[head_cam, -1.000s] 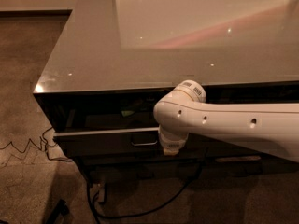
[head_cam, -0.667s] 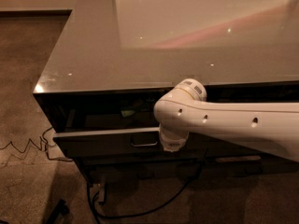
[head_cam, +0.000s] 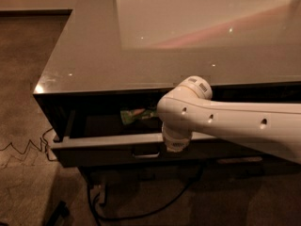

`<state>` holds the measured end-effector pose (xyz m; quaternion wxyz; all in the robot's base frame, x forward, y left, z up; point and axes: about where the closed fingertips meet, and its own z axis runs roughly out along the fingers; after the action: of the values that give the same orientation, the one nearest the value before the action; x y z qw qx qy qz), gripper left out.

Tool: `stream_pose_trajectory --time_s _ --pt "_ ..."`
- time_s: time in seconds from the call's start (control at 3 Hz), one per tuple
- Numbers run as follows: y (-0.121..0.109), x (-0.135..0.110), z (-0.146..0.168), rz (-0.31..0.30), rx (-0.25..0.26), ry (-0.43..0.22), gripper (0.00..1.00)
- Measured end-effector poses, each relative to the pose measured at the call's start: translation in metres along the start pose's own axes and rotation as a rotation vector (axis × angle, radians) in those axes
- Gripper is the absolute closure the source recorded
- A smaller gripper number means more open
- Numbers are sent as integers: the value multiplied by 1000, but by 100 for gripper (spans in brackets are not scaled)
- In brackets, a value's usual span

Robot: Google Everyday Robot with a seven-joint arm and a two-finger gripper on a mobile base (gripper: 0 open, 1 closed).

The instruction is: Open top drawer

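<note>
The top drawer [head_cam: 103,155] of the glossy cabinet stands partly pulled out, its pale top edge [head_cam: 108,141] forward of the cabinet front. Its small metal handle [head_cam: 146,153] shows at the centre of the dark front. A green packet [head_cam: 137,114] lies inside the dark opening. My white arm [head_cam: 235,124] reaches in from the right. My gripper [head_cam: 175,146] sits at the drawer's front edge just right of the handle, mostly hidden behind the wrist.
The cabinet's glossy countertop [head_cam: 141,55] juts out above the drawer. Black cables [head_cam: 141,213] and a power strip [head_cam: 99,192] lie on the floor below. A zigzag cable [head_cam: 23,147] runs over the carpet at left.
The drawer front has slid a little further out towards the camera, with my wrist staying at its front edge by the handle.
</note>
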<state>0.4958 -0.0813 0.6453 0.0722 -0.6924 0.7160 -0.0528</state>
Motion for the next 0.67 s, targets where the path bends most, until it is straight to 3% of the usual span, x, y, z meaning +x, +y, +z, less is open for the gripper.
stream_pose_trajectory --time_s 0.67 --pt "-2 0 -4 0 0 0 100"
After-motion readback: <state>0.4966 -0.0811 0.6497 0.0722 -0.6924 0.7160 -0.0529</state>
